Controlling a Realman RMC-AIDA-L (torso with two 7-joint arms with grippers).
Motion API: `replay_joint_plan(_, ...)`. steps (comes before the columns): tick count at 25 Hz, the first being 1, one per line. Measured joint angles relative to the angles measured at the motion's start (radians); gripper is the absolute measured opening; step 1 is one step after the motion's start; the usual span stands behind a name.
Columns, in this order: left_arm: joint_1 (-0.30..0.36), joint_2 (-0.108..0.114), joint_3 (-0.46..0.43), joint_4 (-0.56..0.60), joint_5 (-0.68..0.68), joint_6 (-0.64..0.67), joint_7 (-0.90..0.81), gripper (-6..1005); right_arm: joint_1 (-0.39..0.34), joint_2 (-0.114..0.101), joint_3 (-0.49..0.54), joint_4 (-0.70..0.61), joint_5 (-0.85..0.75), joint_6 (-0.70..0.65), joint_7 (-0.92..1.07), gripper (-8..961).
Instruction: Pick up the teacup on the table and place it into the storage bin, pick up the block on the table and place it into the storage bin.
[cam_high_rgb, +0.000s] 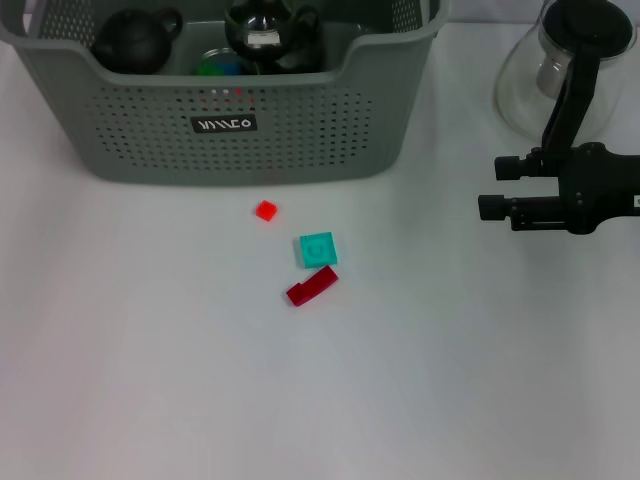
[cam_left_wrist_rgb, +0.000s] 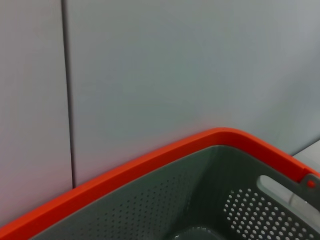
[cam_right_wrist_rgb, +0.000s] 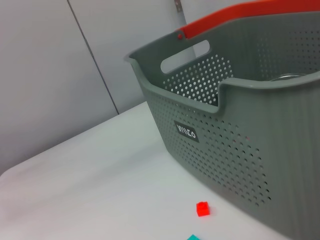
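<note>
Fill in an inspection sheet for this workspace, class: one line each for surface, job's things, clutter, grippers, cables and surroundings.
Surface: white table.
Job's things: bin at the far edge, dark teapots inside; small red block, teal block and red piece in front of it; no teacup seen on the table.
Clutter: glass jug, far right.
Grippers: right gripper open, above the table at right; left out of view.
Cables: nothing seen.
Surroundings: grey wall panels.

Head looks down; wrists see storage bin (cam_high_rgb: 150, 140) close
</note>
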Motion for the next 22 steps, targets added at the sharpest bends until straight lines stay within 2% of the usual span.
replay_joint_plan(2, 0.005, -0.001, -0.003, 0.034, -0.001, 0.031, -0.003, 546, 0.0, -0.002, 0.0, 0.001, 0.0, -0.003, 0.0, 744)
replay_joint_plan(6, 0.011, -0.023, -0.002, 0.195, -0.085, 0.255, 0.049, 733, -0.002, -0.003, 0.0, 0.002, -0.001, -0.004, 0.001, 744)
replay_joint_plan(7, 0.013, -0.039, 0.003, 0.244, -0.122, 0.344, 0.086, 780, -0.003, -0.004, 0.001, 0.002, -0.001, -0.004, 0.001, 744)
replay_joint_plan(10, 0.022, -0.113, 0.037, 0.366, -0.165, 0.522, 0.182, 872, -0.007, -0.004, 0.002, 0.002, -0.001, -0.004, 0.002, 744)
replay_joint_plan(11, 0.037, -0.148, 0.071, 0.407, -0.163, 0.561, 0.211, 903, -0.01, -0.004, 0.002, 0.002, -0.001, -0.005, 0.003, 744)
replay_joint_plan(13, 0.086, -0.198, 0.177, 0.466, -0.159, 0.58, 0.264, 965, -0.014, -0.004, 0.002, 0.002, -0.001, -0.004, 0.005, 744)
replay_joint_plan(15, 0.14, -0.229, 0.293, 0.501, -0.157, 0.574, 0.3, 964, -0.019, -0.003, 0.003, 0.003, 0.0, -0.004, 0.008, 744)
replay_joint_plan(16, 0.167, -0.238, 0.358, 0.51, -0.155, 0.569, 0.312, 964, -0.021, -0.003, 0.004, 0.003, 0.0, -0.004, 0.01, 744)
replay_joint_plan(19, 0.22, -0.243, 0.545, 0.498, -0.135, 0.52, 0.31, 963, -0.025, -0.003, 0.009, 0.003, -0.001, -0.004, 0.013, 745)
replay_joint_plan(22, 0.236, -0.243, 0.669, 0.434, -0.052, 0.424, 0.296, 961, -0.029, -0.002, 0.011, 0.007, -0.001, 0.002, 0.013, 745)
